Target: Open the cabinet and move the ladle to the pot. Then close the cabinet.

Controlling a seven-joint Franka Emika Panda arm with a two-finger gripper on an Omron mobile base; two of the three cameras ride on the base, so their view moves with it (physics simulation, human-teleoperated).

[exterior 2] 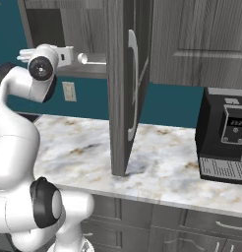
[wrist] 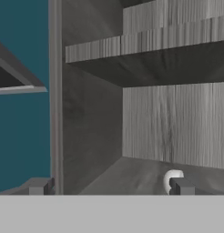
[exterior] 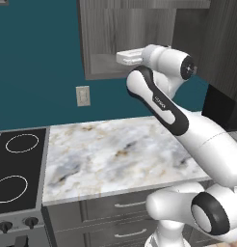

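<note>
The right base view shows the tall dark grey wood-grain cabinet (exterior 2: 118, 88) with its recessed-panel door swung open, edge-on toward the camera, and the long vertical silver bar handle (exterior 2: 134, 83) runs down the door's face; this view also shows a black coffee machine (exterior 2: 225, 140) standing on the marbled white stone surface (exterior 2: 162, 167) to the right. The left base view gives only part of the door, but it also gives a black stove top with white burner rings (exterior: 17, 166) just beside the surface on the left, a beige wall outlet (exterior: 83, 95) on the teal wall, and the white arm reaching up to the cabinet's lower edge. The hand view looks into the cabinet: grey grained back wall, one shelf (wrist: 145, 50) above, and the cabinet floor below. On that floor, near the right fingertip, lies a small rounded pale thing (wrist: 172, 178); it is partly hidden and I cannot tell what it is. The fingers (wrist: 109, 186) are released and stand wide apart, at the opening of the cabinet, and they hold nothing and touch nothing.
</note>
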